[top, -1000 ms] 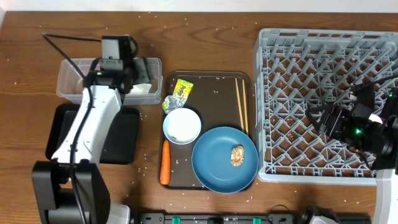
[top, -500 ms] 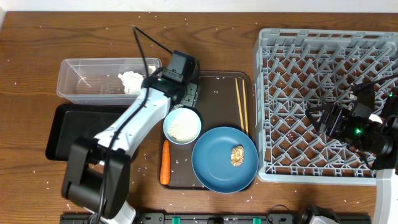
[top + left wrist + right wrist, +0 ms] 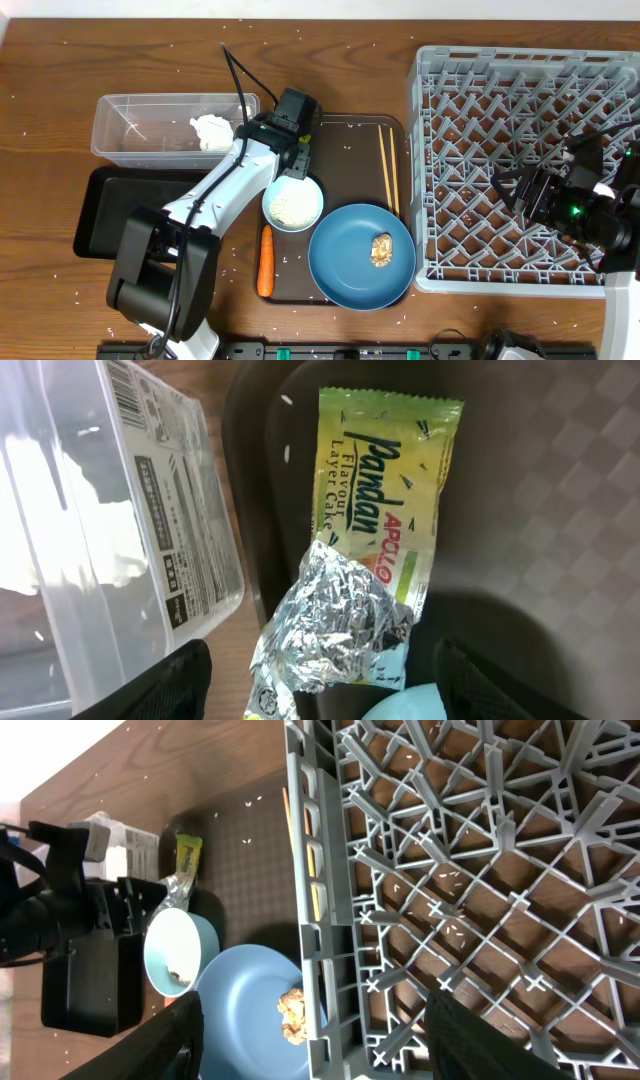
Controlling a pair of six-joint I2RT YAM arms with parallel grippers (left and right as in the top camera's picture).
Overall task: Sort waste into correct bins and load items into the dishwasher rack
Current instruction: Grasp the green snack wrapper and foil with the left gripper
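wrapper [image 3: 340, 622] lies on the packet [image 3: 385, 480], right of the tub [image 3: 110, 510].

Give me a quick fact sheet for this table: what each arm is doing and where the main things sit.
Left gripper: open, hovering over the silver foil wrapper and yellow-green packet
Right gripper: open, empty, above the grey rack
Rack contents: no dishes in it
Clear tub: holds a white crumpled wad
Black tray: next to the clear tub
Brown tray: carries wrapper, packet, carrot, chopsticks, bowl, blue plate
Bowl contents: rice
Plate contents: brown food lump
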